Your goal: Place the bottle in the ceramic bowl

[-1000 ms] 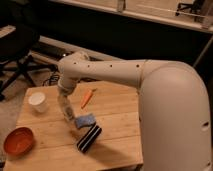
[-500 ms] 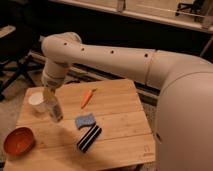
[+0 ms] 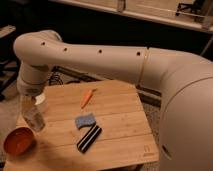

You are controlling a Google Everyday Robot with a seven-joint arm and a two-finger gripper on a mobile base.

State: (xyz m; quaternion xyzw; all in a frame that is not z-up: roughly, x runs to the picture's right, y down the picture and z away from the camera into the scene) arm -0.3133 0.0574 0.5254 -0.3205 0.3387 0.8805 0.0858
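The small clear bottle hangs upright in my gripper, which is shut on its upper part. The bottle is above the left part of the wooden table. The orange-red ceramic bowl sits at the table's front left corner, just below and to the left of the bottle. The bottle's base is a little above and to the right of the bowl's rim. My white arm reaches in from the right and hides the gripper's upper part.
A white cup stands just behind the gripper, partly hidden. An orange carrot lies mid-table. A blue sponge and a black striped object lie to the right of the bottle. Dark chairs and cables are on the floor to the left.
My gripper has carried the bottle from the middle of the table, near the sponge, to the left and then forward toward the bowl. The other objects have not moved.
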